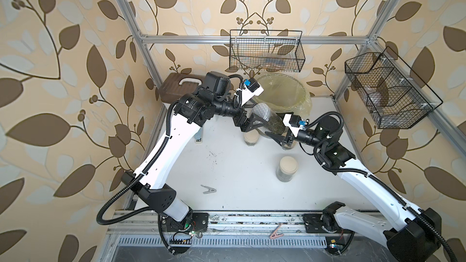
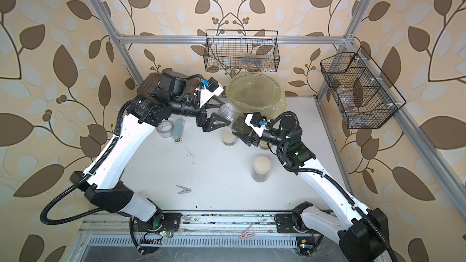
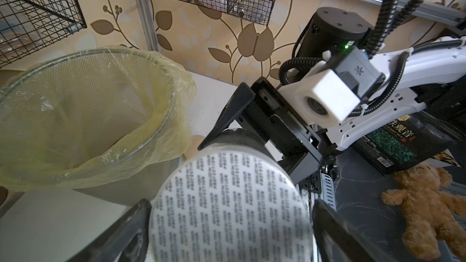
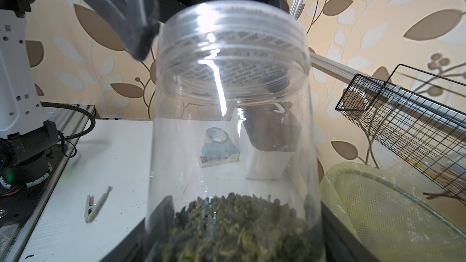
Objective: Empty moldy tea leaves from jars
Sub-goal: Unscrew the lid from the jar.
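Observation:
My right gripper is shut on a tall clear jar, held tilted in the air beside the bin. Dark moldy tea leaves fill the jar's lower part. A silver-white dotted lid covers its mouth. My left gripper is open with a finger on each side of that lid; a gap shows at one side. Two jars with beige lids stand on the table, a short one and a taller one. Another jar is mostly hidden under my right gripper.
The grey mesh bin with a yellow liner stands at the table's back. A tape roll, a blue-grey stapler and a brown case sit at the back left. A grey clip lies near the front. Wire baskets hang above.

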